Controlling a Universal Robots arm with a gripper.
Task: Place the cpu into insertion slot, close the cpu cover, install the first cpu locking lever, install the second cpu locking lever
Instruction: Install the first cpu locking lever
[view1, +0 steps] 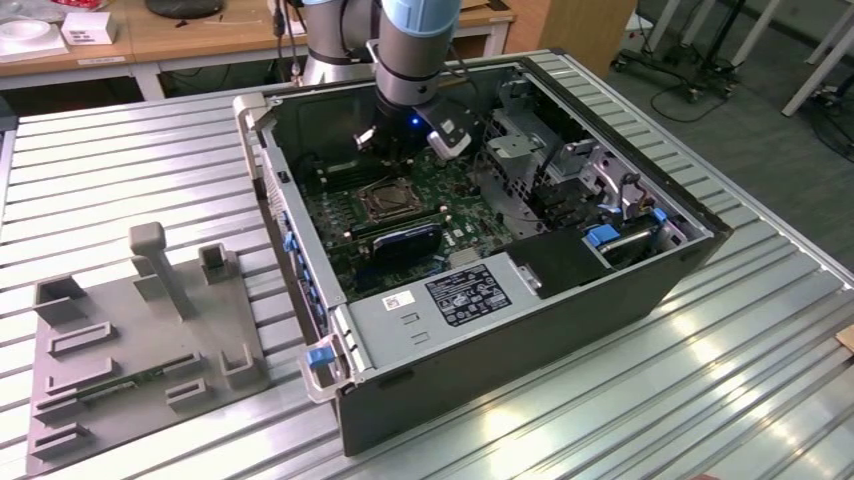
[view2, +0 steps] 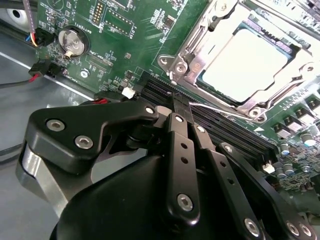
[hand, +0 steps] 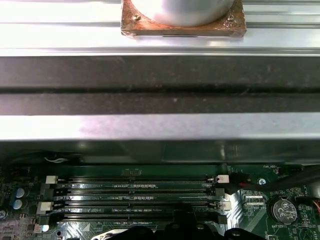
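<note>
I see the cpu (view2: 245, 65) as a pale, matt metal lid. The cpu cover (view2: 192, 45) around it is bright bare metal that catches the glare. The motherboard (view2: 125, 45) is glossy green lacquered board, and its coin battery (view2: 72, 42) is polished metal. The gripper (view2: 181, 105) looks matt black, studded with shiny screw heads. The table (view1: 747, 380) is ribbed, satiny metal, the fixture tray (view1: 134, 340) is dull grey plastic, and the desk (view1: 200, 35) behind is pale wood.

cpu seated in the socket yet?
Yes, the pale silvery square cpu lies inside the metal-rimmed insertion slot on the green board.
</note>
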